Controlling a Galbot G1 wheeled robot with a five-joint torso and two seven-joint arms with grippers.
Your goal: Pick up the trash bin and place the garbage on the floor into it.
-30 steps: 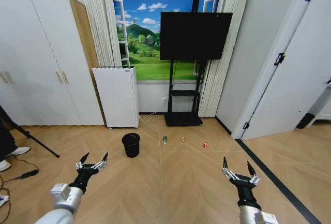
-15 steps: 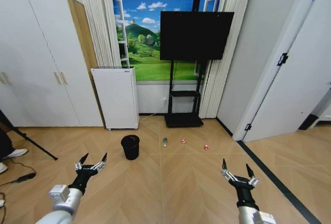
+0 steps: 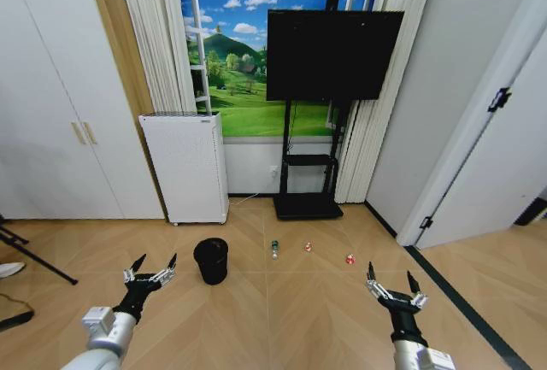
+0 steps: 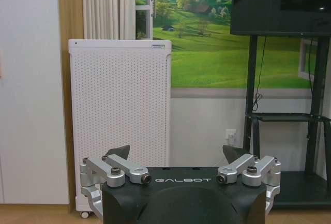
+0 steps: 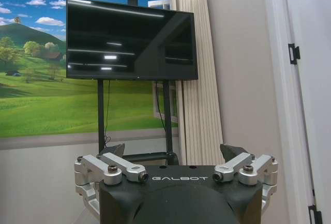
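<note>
Trash bin (image 3: pixel 211 261) stands upright on the herringbone floor (image 3: pixel 282 319), ahead of the left claw (image 3: pixel 150 267) and slightly to its right, well apart from it, with the white perforated appliance (image 3: pixel 186 167) against the wall behind. Garbage lies in a row to the bin's right: a clear bottle (image 3: pixel 274 249), then two small red-and-white items (image 3: pixel 308 247) (image 3: pixel 349 259), the last one ahead of the right claw (image 3: pixel 389 281). Both claws hover high over the floor, spread wide, holding nothing.
</note>
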